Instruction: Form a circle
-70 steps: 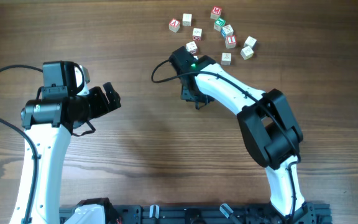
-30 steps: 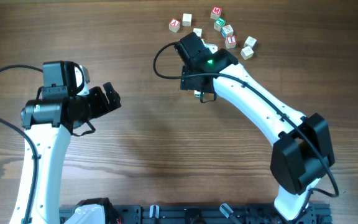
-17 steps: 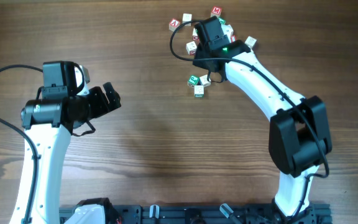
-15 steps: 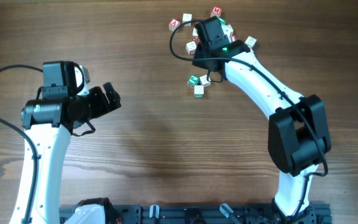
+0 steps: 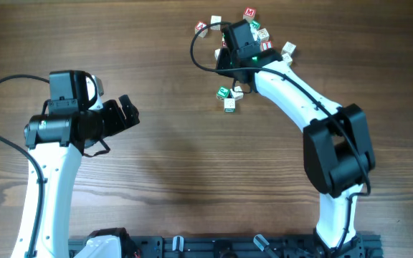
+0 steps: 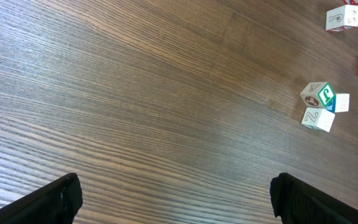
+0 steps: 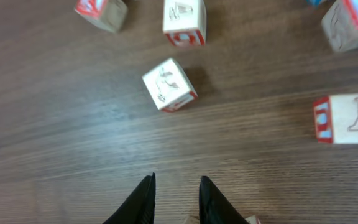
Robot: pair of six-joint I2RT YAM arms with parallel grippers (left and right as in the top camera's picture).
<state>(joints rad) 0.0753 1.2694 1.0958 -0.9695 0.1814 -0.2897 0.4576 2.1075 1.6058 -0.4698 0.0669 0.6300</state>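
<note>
Wide apart and empty, the left jaws hang over bare counter [image 5: 171, 179] at the near left. In the left wrist view their two dark fingers [image 6: 48, 199] sit in the near corners with only wood grain between them. The left arm [image 5: 49, 172] rises from the near edge, and its jaws point right, well apart from every cube.

Farther out, right of centre, lies the circle [image 5: 229, 104]: three small pale cubes packed tight and touching one another, one with a green face [image 6: 320, 95]. They make a clump, not a full ring.

Beyond that group the right jaws are drawn close, with a narrow slit between their dark fingers [image 7: 143, 199]. Nothing shows between the tips. A pale sliver at the near edge of the right wrist view is too cut off to name, so I cannot tell whether they grip anything. The right arm [image 5: 292, 93] reaches in from the near right.

Ahead of those tips, and apart from them, sits a pale red-edged cube [image 7: 169, 84]. Farthest out lies a loose scatter of letter cubes [image 5: 201, 27], partly hidden under the right wrist.
</note>
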